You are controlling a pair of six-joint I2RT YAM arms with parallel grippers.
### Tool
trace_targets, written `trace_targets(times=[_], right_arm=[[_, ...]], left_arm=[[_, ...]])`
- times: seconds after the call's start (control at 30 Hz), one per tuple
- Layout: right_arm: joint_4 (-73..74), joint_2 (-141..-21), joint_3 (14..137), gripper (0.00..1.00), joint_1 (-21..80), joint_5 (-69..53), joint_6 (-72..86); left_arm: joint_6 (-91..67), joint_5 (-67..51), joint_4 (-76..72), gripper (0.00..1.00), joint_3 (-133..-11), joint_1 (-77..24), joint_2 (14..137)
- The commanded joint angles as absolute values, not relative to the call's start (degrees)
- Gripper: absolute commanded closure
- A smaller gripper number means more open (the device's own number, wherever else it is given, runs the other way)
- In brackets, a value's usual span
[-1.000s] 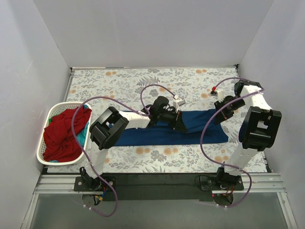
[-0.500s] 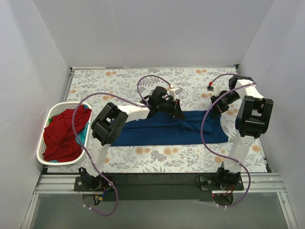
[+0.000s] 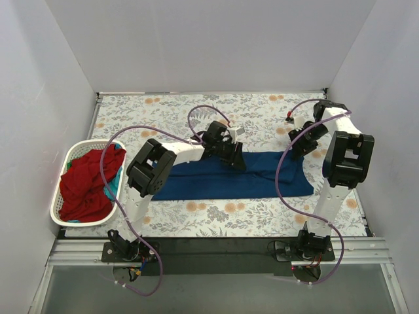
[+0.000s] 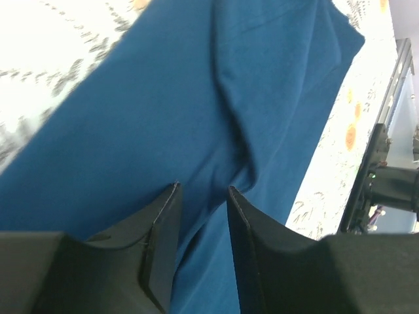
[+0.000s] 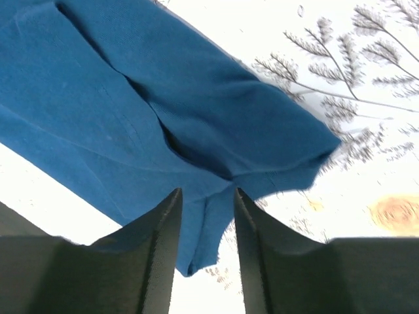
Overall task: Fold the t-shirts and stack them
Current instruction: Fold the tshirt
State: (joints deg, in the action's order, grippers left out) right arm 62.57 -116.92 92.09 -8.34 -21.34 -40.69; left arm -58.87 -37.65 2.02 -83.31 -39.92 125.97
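Centrally, the desk (image 3: pixel 196 108) under its floral cover carries the navy t-shirt (image 3: pixel 216 186), folded into a long band running left to right across the middle. A white basket (image 3: pixel 75 149) at the left edge holds the red t-shirt (image 3: pixel 82 186), heaped over the teal t-shirt (image 3: pixel 114 185). Left pincer (image 3: pixel 237 163) is over the band's far edge near mid-length, jaws apart with nothing clamped and cloth showing through the gap; right pincer (image 3: pixel 296 152) is at the band's far right corner, jaws likewise apart and empty.

L claw (image 4: pixel 203 188) jaws apart over creased navy shirt (image 4: pixel 196 91); floral cover (image 4: pixel 46 46) at edges.
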Motion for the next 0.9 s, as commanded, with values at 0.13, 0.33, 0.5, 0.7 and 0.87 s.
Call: trace_targets(times=[0.13, 0.33, 0.5, 0.7, 0.87], right_arm=[[62.8, -107.0, 89.1, 0.54, -8.1, -18.7, -39.4], [62.3, -106.9, 85.4, 0.64, -6.2, -21.4, -37.3], [59.9, -108.4, 82.1, 0.64, -3.7, -20.8, -36.5], [55.6, -112.0, 80.2, 0.65, -1.2, -14.7, -36.2], [53.1, -118.4, 83.5, 0.68, -0.7, -8.1, -36.5]], left_arm=[[-51.0, -37.7, 5.7, 0.65, -77.8, -38.1, 111.3], [-50.1, -37.4, 12.7, 0.64, -79.4, -37.9, 110.4], [-49.7, -37.7, 19.3, 0.65, -81.9, -33.3, 113.1], [-42.5, -35.2, 29.3, 0.65, -84.5, -29.5, 114.3], [-39.5, -33.4, 34.2, 0.66, -82.4, -25.5, 113.1]])
